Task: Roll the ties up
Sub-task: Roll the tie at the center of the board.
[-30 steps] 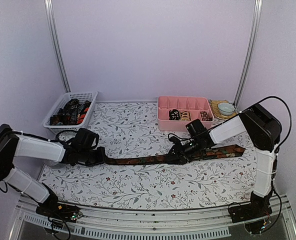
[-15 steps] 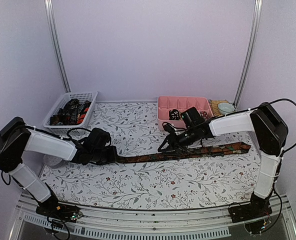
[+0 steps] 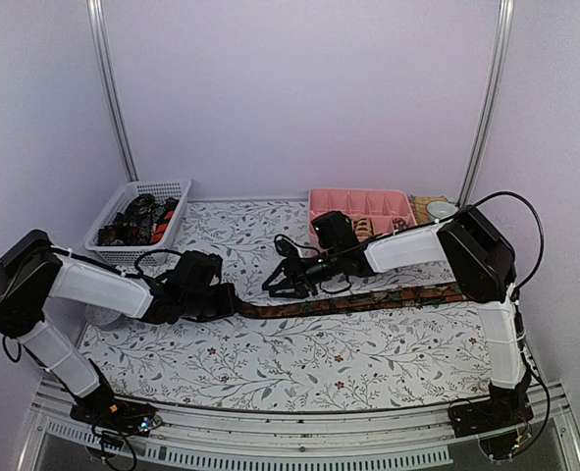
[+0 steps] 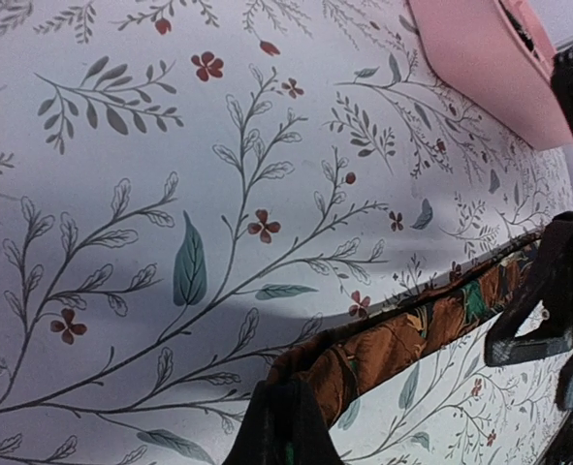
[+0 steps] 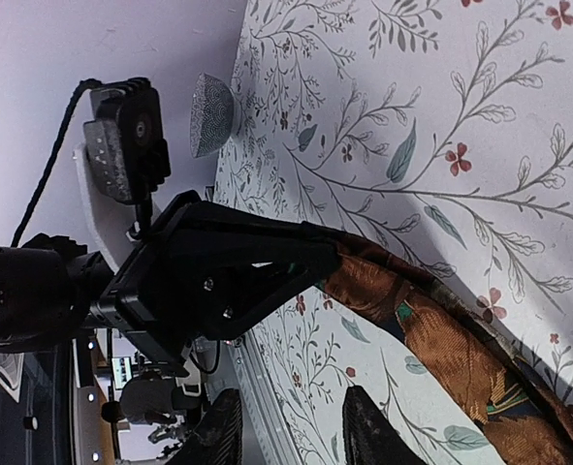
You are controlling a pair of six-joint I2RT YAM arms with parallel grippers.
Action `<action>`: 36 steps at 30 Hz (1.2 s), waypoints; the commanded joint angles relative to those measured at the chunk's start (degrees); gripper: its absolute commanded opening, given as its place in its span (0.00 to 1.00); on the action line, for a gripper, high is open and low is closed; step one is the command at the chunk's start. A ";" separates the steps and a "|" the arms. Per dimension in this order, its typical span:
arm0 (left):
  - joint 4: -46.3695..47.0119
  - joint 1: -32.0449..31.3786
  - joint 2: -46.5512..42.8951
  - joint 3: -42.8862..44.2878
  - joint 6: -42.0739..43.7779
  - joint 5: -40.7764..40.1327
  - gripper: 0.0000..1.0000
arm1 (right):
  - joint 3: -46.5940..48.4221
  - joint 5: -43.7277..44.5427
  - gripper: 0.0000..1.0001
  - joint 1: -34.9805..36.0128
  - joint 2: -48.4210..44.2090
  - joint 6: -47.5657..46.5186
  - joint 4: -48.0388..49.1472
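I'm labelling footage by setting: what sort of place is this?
Most likely a robot lab test booth: a left arm and right arm bolted at the near edge, plain lilac walls framed by metal posts, and a floral cloth as staged work surface.

— Where's the tie (image 3: 368,299)?
— Across the table (image 3: 299,363), 9 to 3 o'clock; left tool (image 3: 226,302) at its 9 o'clock end.
— Basket (image 3: 172,186)? Tray (image 3: 363,193)?
— Behind it: basket at 10, tray at 1.

Brown patterned tie (image 3: 368,299) lay stretched flat along the bench (image 3: 299,363), left end pinched in the left pincer (image 3: 227,303); further ties (image 3: 137,216) heaped in basket (image 3: 158,184).
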 commanded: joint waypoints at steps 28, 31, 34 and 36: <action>10.01 -3.05 0.76 -2.58 1.11 3.76 0.26 | 0.38 -5.89 0.40 2.15 15.24 14.38 13.87; 12.66 -3.07 0.08 -3.97 1.74 4.84 0.29 | 0.07 -5.95 0.41 2.19 15.57 15.70 15.29; 14.76 -2.96 -0.08 -4.80 2.49 6.16 0.31 | -0.02 -6.28 0.41 2.14 15.74 17.00 16.74; 16.42 -3.01 -0.19 -5.54 2.83 6.89 0.31 | -0.35 -6.59 0.41 2.12 15.96 18.18 18.03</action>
